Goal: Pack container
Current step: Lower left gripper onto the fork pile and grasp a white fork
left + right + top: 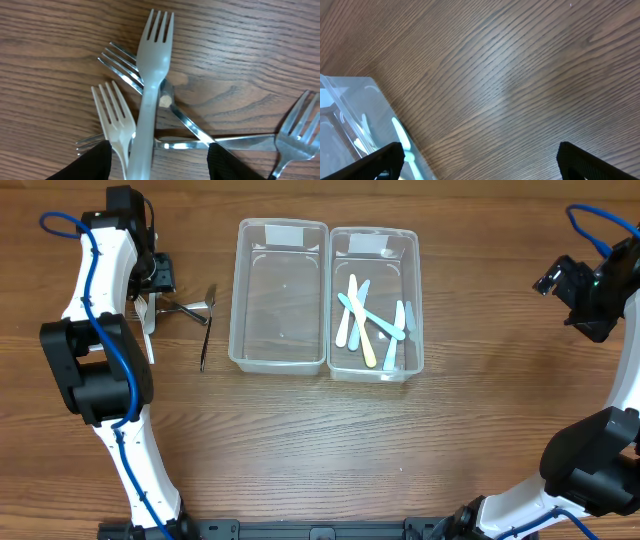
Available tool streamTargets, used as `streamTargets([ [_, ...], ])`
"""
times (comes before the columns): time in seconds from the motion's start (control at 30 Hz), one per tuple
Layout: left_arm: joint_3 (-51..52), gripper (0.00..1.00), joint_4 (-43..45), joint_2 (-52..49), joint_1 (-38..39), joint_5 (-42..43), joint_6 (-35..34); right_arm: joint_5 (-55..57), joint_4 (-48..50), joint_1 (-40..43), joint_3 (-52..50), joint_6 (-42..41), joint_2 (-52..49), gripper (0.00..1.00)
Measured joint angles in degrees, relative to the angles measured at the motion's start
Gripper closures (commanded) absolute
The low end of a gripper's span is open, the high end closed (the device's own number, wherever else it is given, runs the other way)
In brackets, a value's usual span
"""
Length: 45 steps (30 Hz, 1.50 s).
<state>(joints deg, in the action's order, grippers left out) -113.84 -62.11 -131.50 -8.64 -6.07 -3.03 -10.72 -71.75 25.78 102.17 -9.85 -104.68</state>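
Observation:
Two clear plastic containers stand side by side mid-table. The left container [243, 300] is empty; the right container [416, 300] holds several pastel plastic utensils [365, 325]. A pile of forks [188, 309] lies on the table at the left. My left gripper [155, 277] hovers over the pile, open. In the left wrist view the gripper [160, 167] straddles the handles of a grey plastic fork [152, 75] and a cream plastic fork [116, 122], which lie over crossed metal forks [125, 67]. My right gripper [562, 280] is open and empty over bare table at the far right [480, 165].
Another metal fork [295, 135] lies at the right edge of the left wrist view. A dark fork [205, 335] lies between the pile and the left container. The right container's corner [355, 115] shows in the right wrist view.

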Motion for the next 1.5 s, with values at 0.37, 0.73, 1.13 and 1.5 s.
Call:
streamTargets([
  [0.37, 0.0, 0.44, 0.1, 0.0, -0.6, 0.7, 0.6, 0.0, -1.3, 0.0, 0.0, 0.0, 0.0, 0.0],
  [0.73, 0.7, 0.44, 1.7, -0.9, -1.5, 1.1, 3.4, 0.0, -1.4, 0.0, 0.0, 0.0, 0.0, 0.0],
  [1.13, 6.9, 0.51, 5.7, -0.9, -1.5, 1.1, 3.9, 0.0, -1.4, 0.0, 0.0, 0.0, 0.0, 0.0],
  [1.5, 7.2, 0.52, 8.0, -1.0, -1.9, 1.1, 6.1, 0.0, -1.4, 0.0, 0.0, 0.0, 0.0, 0.0],
])
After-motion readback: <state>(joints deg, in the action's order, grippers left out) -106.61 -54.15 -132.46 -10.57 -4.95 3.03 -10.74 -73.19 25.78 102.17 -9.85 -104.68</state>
